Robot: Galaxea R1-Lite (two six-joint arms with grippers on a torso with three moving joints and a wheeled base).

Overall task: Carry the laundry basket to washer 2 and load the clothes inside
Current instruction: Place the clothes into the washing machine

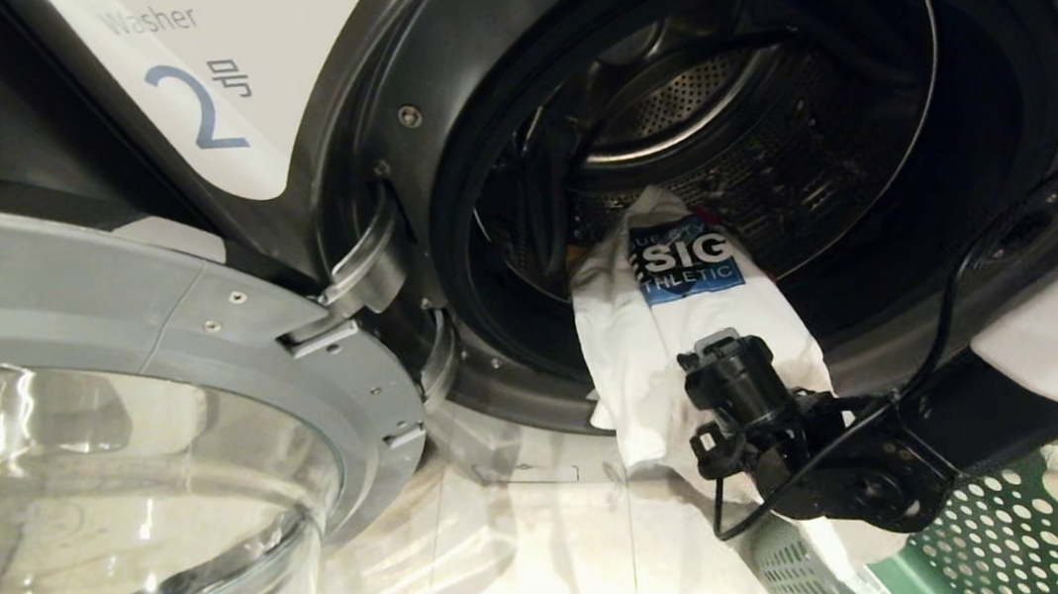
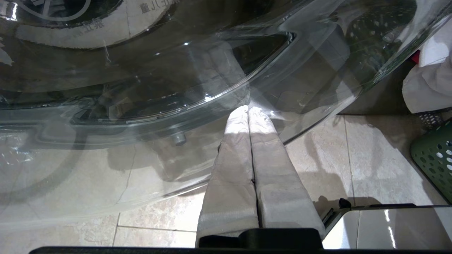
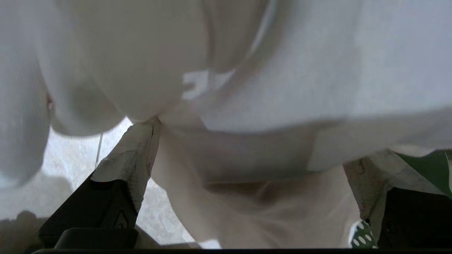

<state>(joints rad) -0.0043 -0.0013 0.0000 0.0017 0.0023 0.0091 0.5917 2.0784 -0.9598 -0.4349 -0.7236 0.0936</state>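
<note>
One soft white cotton shirt with a blue-black "SIG ATHLETIC" print (image 1: 681, 319) is draped over the lip of the dark grey front-load washer labelled "2" (image 1: 346, 89), hanging from the perforated steel drum (image 1: 769, 130) at centre frame. The right gripper (image 3: 247, 165), with padded fingers spread wide, is seen with white cloth between them. The left gripper (image 2: 249, 111), pressed together, is held beside the open, curved glass door (image 1: 110, 464). The green perforated plastic laundry basket (image 1: 1004, 532) is set at lower right on glossy beige floor tiles (image 1: 521, 577).

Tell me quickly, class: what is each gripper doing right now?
Left gripper: shut, empty, parked by the open glass door.
Right gripper: open wide around the white shirt hanging from washer 2, not clamped.
</note>
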